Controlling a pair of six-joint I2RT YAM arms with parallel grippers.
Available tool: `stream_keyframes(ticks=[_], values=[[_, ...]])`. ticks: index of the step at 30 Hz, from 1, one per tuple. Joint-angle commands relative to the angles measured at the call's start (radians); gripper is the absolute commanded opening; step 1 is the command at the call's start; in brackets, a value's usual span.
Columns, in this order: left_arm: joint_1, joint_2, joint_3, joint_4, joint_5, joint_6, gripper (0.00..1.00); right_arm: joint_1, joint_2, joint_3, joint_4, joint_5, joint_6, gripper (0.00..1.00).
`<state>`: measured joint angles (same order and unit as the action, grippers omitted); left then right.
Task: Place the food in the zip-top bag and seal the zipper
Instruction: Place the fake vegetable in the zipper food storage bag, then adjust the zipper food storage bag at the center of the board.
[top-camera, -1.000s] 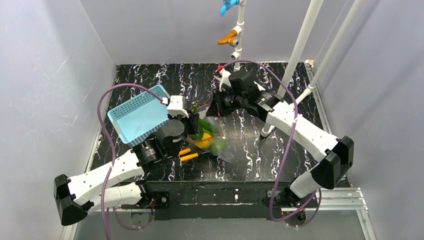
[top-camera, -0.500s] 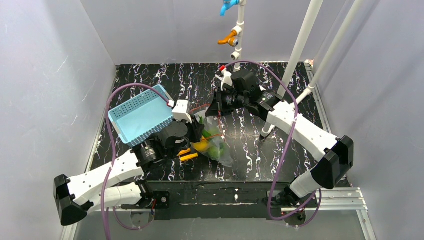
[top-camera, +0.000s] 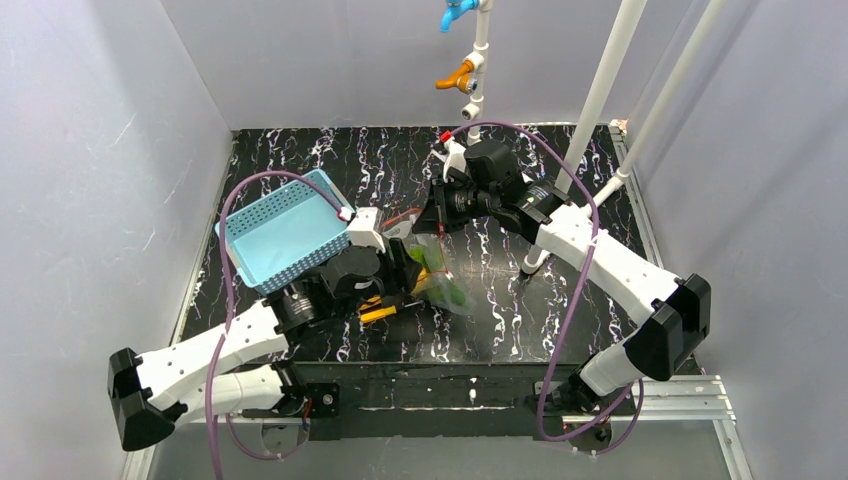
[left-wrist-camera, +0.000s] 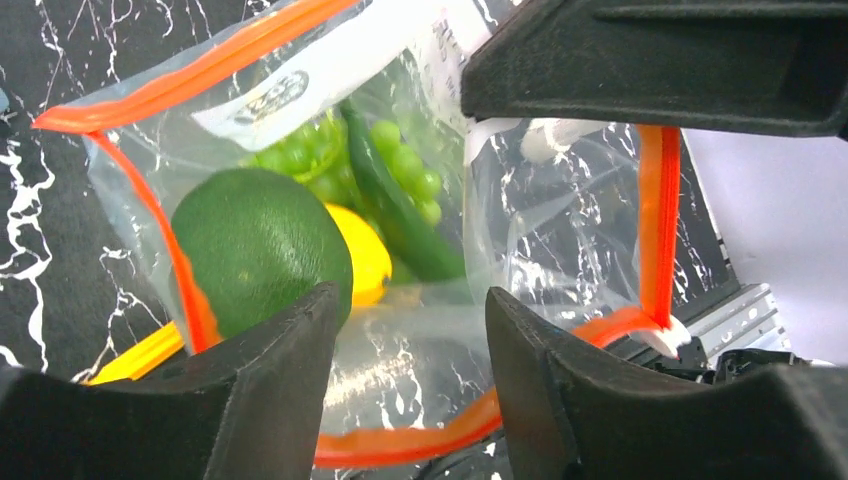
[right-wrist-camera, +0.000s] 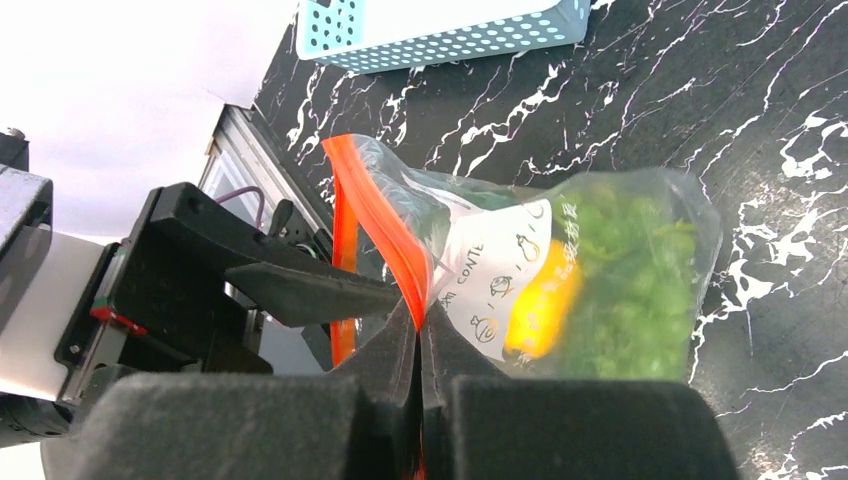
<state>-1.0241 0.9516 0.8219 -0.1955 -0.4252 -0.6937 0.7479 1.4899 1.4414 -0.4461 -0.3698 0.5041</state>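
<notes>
While the right gripper (right-wrist-camera: 420, 325) stays clamped on the zipper (right-wrist-camera: 380, 215), the left gripper (left-wrist-camera: 410, 300) has let go at the bag's mouth.
Narrow a second ago, the left jaws now stand parted and grasp nothing. The dark green oval (left-wrist-camera: 260, 245) lies inside the zip-top bag (top-camera: 452, 296) beside the yellow fruit (left-wrist-camera: 365, 260) and the light green vegetables (left-wrist-camera: 405, 170). Near the table's (top-camera: 560, 330) centre, the bag's contents sit slightly further toward 3 o'clock than before. The blue basket (top-camera: 285, 230) is at the bag's 9 o'clock and an orange-handled screwdriver (top-camera: 378, 313) at its 7 o'clock.
</notes>
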Motion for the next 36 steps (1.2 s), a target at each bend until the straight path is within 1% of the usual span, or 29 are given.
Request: stream_keyframes(ticks=[1, 3, 4, 7, 10, 13, 16, 17, 19, 21, 22, 24, 25, 27, 29, 30, 32, 34, 35, 36], values=[[-0.006, -0.055, 0.054, -0.116, -0.003, 0.0, 0.58, -0.001, -0.043, -0.001, 0.03, -0.03, -0.052, 0.01], [-0.005, -0.075, 0.081, -0.163, 0.009, 0.029, 0.68, -0.001, -0.041, 0.004, 0.008, -0.036, -0.082, 0.01], [-0.005, -0.089, 0.093, -0.178, 0.021, 0.049, 0.71, -0.001, -0.038, 0.008, -0.006, -0.04, -0.098, 0.01], [-0.006, -0.131, 0.147, -0.226, 0.058, 0.128, 0.73, -0.001, -0.028, 0.029, -0.063, -0.056, -0.164, 0.01], [-0.005, -0.152, 0.229, -0.317, 0.054, 0.18, 0.77, -0.001, -0.022, 0.038, -0.101, -0.052, -0.221, 0.01], [-0.005, -0.096, 0.335, -0.47, -0.004, 0.206, 0.8, -0.001, -0.017, 0.039, -0.124, -0.059, -0.255, 0.01], [-0.001, -0.012, 0.438, -0.63, -0.137, 0.171, 0.83, -0.001, -0.026, 0.009, -0.11, -0.058, -0.258, 0.01], [0.007, 0.008, 0.454, -0.656, -0.149, 0.161, 0.84, -0.001, -0.032, -0.002, -0.104, -0.058, -0.258, 0.01], [0.025, 0.028, 0.449, -0.651, -0.112, 0.166, 0.84, -0.001, -0.041, -0.019, -0.093, -0.067, -0.258, 0.01], [0.038, 0.029, 0.407, -0.587, -0.04, 0.221, 0.82, -0.001, -0.04, -0.024, -0.091, -0.092, -0.258, 0.01], [0.049, 0.032, 0.387, -0.571, -0.026, 0.232, 0.81, -0.002, -0.037, -0.022, -0.093, -0.1, -0.259, 0.01], [0.091, 0.045, 0.367, -0.565, 0.01, 0.242, 0.72, -0.001, -0.037, -0.021, -0.103, -0.103, -0.264, 0.01], [0.121, 0.051, 0.356, -0.559, 0.051, 0.248, 0.66, -0.001, -0.038, -0.022, -0.107, -0.101, -0.267, 0.01], [0.208, 0.046, 0.319, -0.524, 0.127, 0.244, 0.61, -0.001, -0.044, -0.026, -0.113, -0.101, -0.272, 0.01], [0.261, 0.044, 0.291, -0.492, 0.192, 0.24, 0.52, -0.001, -0.05, -0.032, -0.113, -0.1, -0.272, 0.01], [0.272, 0.046, 0.283, -0.481, 0.203, 0.239, 0.49, -0.001, -0.052, -0.032, -0.113, -0.1, -0.272, 0.01], [0.281, 0.06, 0.284, -0.468, 0.205, 0.229, 0.47, -0.001, -0.053, -0.035, -0.113, -0.101, -0.272, 0.01], [0.287, 0.085, 0.289, -0.444, 0.25, 0.222, 0.46, -0.001, -0.055, -0.035, -0.113, -0.101, -0.273, 0.01], [0.288, 0.1, 0.296, -0.436, 0.272, 0.217, 0.48, -0.001, -0.055, -0.036, -0.113, -0.097, -0.275, 0.01], [0.288, 0.114, 0.301, -0.434, 0.283, 0.208, 0.51, -0.001, -0.055, -0.034, -0.114, -0.093, -0.277, 0.01]])
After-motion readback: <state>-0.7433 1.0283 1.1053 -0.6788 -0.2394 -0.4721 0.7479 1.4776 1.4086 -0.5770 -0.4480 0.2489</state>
